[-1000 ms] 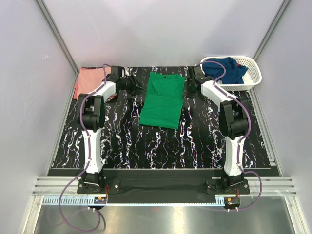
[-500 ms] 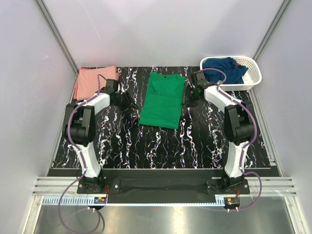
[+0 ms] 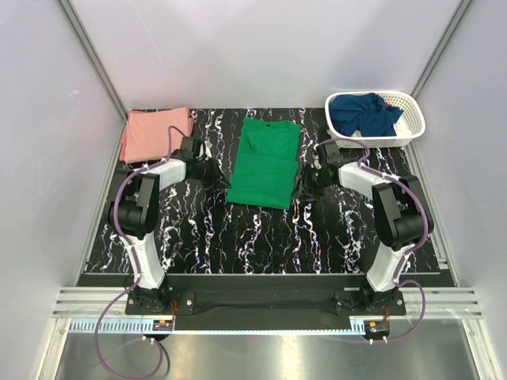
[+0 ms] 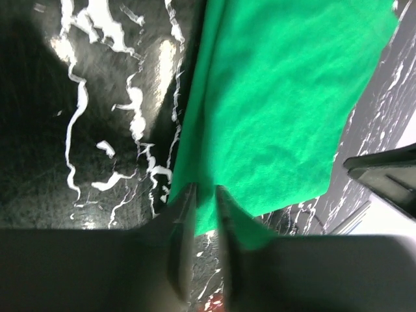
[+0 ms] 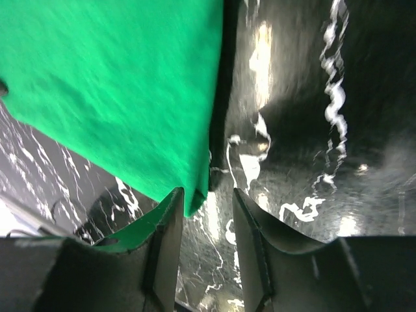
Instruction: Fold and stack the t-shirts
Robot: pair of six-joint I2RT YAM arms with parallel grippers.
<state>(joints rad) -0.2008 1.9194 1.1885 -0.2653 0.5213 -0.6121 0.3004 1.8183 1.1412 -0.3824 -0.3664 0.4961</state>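
Left gripper (image 4: pixel 205 195) is down at the near-left corner of the bright green cotton t-shirt (image 3: pixel 265 162), fingers pressed close on the hem with just a sliver of green showing between them. Right gripper (image 5: pixel 205 195) sits at the near-right corner of the same shirt, but its fingers are spread. The tip of the green corner is right against one finger, and there's bare black white-veined marble tabletop (image 3: pixel 238 229) in the rest of the gap.

Going outward: the white plastic lattice basket (image 3: pixel 415 112) sits at the far-right corner of the tabletop, with the dark navy blue t-shirt (image 3: pixel 360 112) crumpled in a heap inside it, all of it inside the near rim. Over at the far-left corner the salmon pink t-shirt (image 3: pixel 154 133) lies flat, folded into a rough square.

The green one is in the middle of the tabletop, a bit toward the far edge, collar pointing at the far edge. It's folded lengthwise into a long, narrow rectangle with the sleeves tucked in. Pretty smooth, with a few soft creases near the collar.
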